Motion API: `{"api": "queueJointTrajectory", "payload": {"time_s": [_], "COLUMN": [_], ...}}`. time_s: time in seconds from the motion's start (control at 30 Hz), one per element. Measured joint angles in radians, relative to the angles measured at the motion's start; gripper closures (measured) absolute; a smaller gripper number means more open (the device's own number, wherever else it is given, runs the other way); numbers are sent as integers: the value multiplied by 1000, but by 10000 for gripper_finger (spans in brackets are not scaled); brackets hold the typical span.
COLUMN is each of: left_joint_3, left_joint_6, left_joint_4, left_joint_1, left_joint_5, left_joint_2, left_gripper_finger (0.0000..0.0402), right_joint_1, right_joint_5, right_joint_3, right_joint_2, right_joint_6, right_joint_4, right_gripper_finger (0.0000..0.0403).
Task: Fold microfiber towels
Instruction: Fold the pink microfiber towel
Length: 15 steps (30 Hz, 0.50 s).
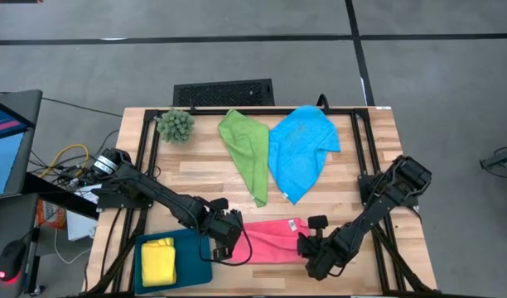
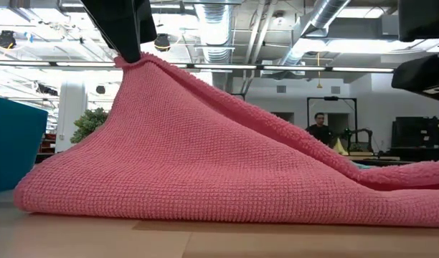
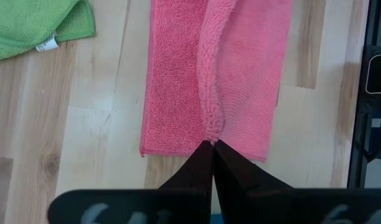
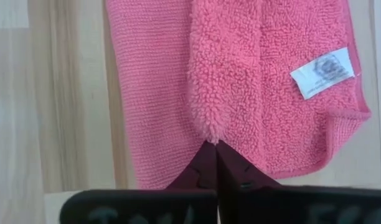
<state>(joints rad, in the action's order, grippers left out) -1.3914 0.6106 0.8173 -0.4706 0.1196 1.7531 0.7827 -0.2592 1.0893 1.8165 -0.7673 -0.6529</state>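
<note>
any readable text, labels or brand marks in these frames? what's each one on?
Nothing can be read.
White tag sewn on the pink towel: a round mark and small print, too blurred to read.
White tag at the green towel edge: no legible print.
Pale markings on the left wrist mount: blurred.
Pale markings on the right wrist mount: blurred.

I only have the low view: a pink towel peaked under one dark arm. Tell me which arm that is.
Observer: The left gripper, by the high view; it pinches the pink towel at its left end.
Operator: Report the right arm.
Observer: The right gripper is shut on the same towel's opposite end, near its white tag.
Operator: List the other towels.
Observer: Green towel and blue towel lie unfolded at the table's far side; the yellow towel sits folded in the tray.
</note>
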Motion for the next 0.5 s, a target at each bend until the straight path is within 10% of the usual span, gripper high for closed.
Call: {"api": "queueJointTrajectory", "payload": {"time_s": [0.5], "left_joint_3": [41], "left_joint_6": [77], "left_joint_4": [-3], "left_joint_1": [0], "left_joint_5": [-10], "left_joint_2": [0], "left_gripper_finger": [401], "right_joint_1": [-66], "right_joint_5": [-54], "right_joint_3": [-23], "right_joint_2": [-105], "right_joint_6": [-13], "right_joint_4": [-65], "right_gripper_finger": [396]}}
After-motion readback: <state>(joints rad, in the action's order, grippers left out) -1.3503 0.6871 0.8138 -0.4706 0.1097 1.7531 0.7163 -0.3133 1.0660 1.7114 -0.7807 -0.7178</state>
